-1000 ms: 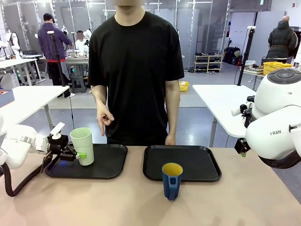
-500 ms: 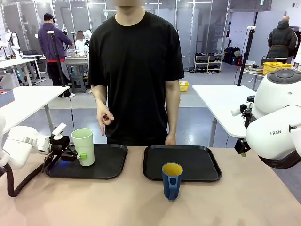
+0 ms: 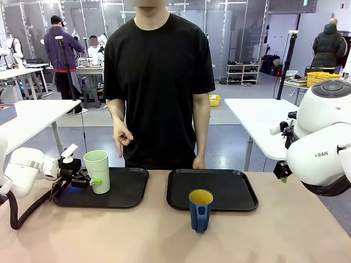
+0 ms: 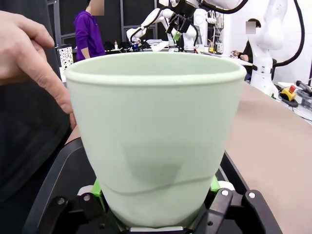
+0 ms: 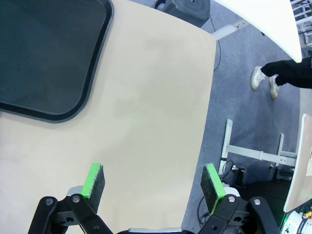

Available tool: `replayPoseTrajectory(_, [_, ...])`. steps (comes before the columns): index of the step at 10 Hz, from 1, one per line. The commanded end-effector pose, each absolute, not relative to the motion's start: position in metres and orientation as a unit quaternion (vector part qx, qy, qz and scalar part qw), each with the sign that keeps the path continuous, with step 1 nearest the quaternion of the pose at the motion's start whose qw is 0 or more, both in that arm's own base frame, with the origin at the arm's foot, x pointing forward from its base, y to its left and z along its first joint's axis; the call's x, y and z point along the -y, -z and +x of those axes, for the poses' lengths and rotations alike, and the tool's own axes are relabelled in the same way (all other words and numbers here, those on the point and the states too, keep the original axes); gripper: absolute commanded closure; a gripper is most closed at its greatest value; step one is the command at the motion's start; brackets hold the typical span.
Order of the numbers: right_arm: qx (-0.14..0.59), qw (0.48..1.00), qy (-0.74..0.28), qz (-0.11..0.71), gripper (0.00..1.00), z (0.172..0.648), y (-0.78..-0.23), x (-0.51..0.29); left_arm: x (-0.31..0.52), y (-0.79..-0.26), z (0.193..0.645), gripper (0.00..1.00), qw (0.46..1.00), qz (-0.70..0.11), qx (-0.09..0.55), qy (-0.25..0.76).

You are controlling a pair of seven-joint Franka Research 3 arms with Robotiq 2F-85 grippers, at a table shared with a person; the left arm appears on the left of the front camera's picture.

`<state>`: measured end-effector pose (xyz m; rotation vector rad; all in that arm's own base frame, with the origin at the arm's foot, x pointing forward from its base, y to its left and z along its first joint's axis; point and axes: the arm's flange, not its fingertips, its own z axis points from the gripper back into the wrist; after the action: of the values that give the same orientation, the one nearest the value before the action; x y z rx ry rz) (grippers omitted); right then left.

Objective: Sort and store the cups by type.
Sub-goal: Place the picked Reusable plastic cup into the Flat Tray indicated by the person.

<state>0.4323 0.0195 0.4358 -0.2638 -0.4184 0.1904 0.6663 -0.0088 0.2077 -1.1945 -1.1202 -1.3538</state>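
A tall pale green tumbler point(image 3: 97, 171) stands upright on the left part of the left black tray point(image 3: 129, 192). My left gripper point(image 3: 89, 181) reaches in from the left and is shut on its lower half. In the left wrist view the tumbler point(image 4: 156, 131) rises between the fingers, and a green pad point(image 4: 97, 187) lies against its wall on each side. The dark blue cup point(image 3: 200, 211) with a yellow inside and a handle stands on the bare table, just in front of the right tray point(image 3: 236, 192). My right gripper point(image 5: 153, 168) hangs open over bare table beside that tray's corner point(image 5: 48, 73).
A person stands at the far side behind the trays, one hand point(image 3: 122, 139) pointing down above the left tray and close to the tumbler's rim point(image 4: 29, 53). The right arm's white body point(image 3: 323, 142) hangs at the table's right end.
The green tumbler has come down a little onto the left tray and stands straighter. The left arm shifted slightly. The blue cup, the right arm and the person have not moved.
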Motion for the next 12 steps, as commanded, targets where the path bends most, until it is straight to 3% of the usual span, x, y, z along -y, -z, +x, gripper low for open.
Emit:
replayPoseTrajectory(1, [0.207, 0.965, -0.094, -0.131, 0.0, 0.432, -0.435, -0.019, 0.004, -0.2, 0.674, 0.0, 0.485, -0.512, 0.45, 0.548])
replayPoseTrajectory(9, [0.207, 0.965, -0.094, -0.131, 0.0, 0.432, -0.435, -0.019, -0.03, -0.202, 0.657, 0.0, 0.508, -0.49, 0.457, 0.541])
replayPoseTrajectory(12, [0.207, 0.965, -0.094, -0.131, 0.0, 0.432, -0.435, -0.019, -0.061, -0.214, 0.638, 0.0, 0.541, -0.456, 0.461, 0.535])
